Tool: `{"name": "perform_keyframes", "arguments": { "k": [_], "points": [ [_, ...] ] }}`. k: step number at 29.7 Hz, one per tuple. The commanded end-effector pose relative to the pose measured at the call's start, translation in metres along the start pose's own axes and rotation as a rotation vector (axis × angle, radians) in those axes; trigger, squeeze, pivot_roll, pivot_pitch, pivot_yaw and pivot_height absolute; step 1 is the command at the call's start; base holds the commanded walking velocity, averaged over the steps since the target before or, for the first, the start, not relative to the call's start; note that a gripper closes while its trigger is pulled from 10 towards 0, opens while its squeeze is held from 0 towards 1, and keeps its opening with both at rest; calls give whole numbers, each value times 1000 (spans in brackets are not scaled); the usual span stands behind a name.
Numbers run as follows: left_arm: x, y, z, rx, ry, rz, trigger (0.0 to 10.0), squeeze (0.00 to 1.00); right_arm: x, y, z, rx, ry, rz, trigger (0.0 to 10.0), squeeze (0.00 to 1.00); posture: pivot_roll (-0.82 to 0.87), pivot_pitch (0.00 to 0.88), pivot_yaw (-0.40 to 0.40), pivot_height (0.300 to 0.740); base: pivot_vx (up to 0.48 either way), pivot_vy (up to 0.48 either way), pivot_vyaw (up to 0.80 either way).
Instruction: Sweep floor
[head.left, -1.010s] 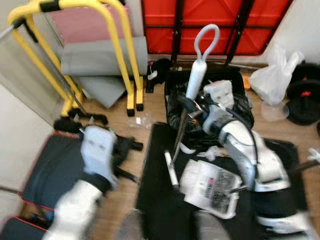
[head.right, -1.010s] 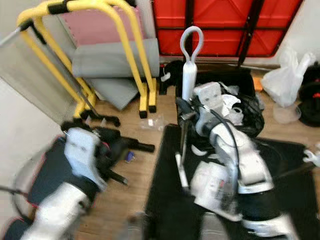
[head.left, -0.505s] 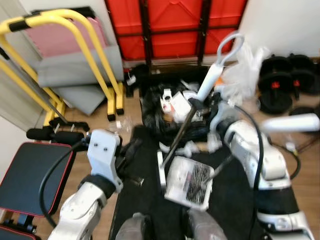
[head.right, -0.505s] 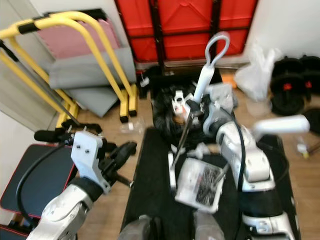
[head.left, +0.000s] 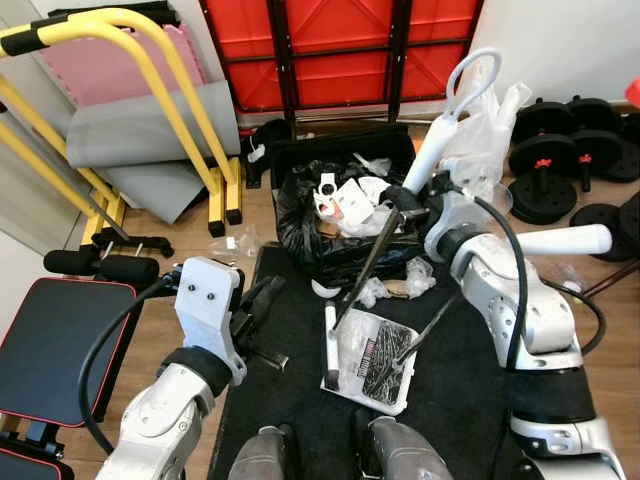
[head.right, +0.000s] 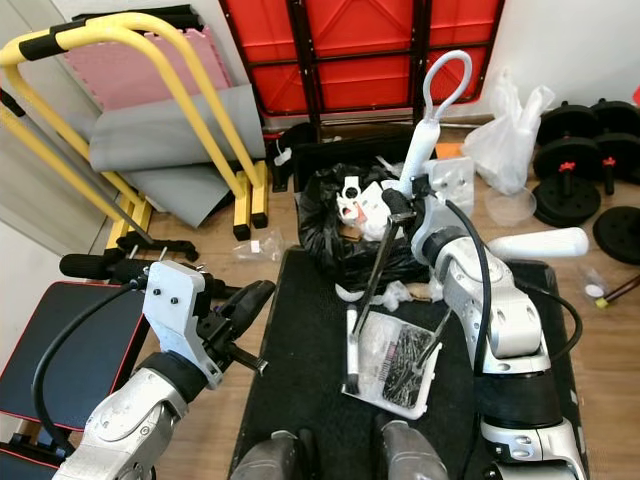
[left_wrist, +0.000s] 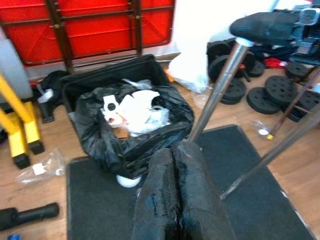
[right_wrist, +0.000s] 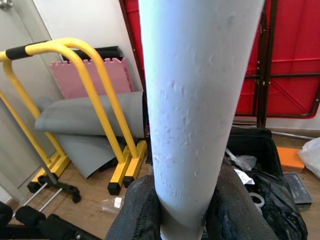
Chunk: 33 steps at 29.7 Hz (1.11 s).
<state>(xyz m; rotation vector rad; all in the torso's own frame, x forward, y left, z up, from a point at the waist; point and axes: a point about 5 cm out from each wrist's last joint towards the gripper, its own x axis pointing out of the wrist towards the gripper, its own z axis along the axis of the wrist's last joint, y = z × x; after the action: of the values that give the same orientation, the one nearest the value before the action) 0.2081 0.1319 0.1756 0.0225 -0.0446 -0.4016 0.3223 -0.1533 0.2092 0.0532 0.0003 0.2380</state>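
Robot holds a broom over the black mat (head.left: 290, 330).

The right gripper (head.left: 412, 195) hugs the broom (head.right: 400, 185) handle tight — its brush end rests by the dustpan (head.left: 372, 350). The left gripper (left_wrist: 175, 200) hangs low, fingers pressed together, holding nothing.

Ahead, the black mat (head.left: 290, 340) is open on its left half, but the dustpan (head.left: 372, 358) and slanting broom handle (head.left: 440, 130) crowd its middle. The stuffed bin bag (head.left: 330, 225) blocks the far end. Yellow bars (head.left: 190, 110) and a bench (head.left: 60, 340) hem in the left; dumbbells (head.left: 560, 165) close the right.
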Motion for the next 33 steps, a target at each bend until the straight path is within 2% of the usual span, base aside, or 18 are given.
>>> {"name": "perform_keyframes", "arguments": {
  "k": [1, 7, 13, 16, 24, 33],
  "points": [
    [-2, 1, -4, -11, 28, 9, 10000, 0, 0, 0, 1, -31, 20, -22, 10000, 0, -52, 244, 28, 740, 0, 0, 0],
    [-2, 1, -4, -12, 28, 12, 10000, 0, 1, -4, 3, -68, 47, -66, 10000, 0, -53, 246, 27, 740, 0, 0, 0],
    [-1, 1, -4, -17, 24, 11, 10000, 0, 6, -6, 38, -120, -6, -127, 10000, 0, -57, 251, 25, 740, 0, 0, 0],
    [-1, 1, -4, -19, 24, 11, 10000, 0, 7, -5, 42, -118, -13, -129, 10000, 0, -57, 251, 25, 740, 0, 0, 0],
    [-1, 0, -4, -26, 22, 9, 10000, 0, 8, 0, 54, -77, -18, -119, 10000, 0, -61, 255, 22, 740, 0, 0, 0],
    [-1, 0, -4, -30, 23, 6, 10000, 0, 10, 8, 59, 46, -4, -42, 10000, 0, -63, 254, 23, 740, 0, 0, 0]
  ]
}}
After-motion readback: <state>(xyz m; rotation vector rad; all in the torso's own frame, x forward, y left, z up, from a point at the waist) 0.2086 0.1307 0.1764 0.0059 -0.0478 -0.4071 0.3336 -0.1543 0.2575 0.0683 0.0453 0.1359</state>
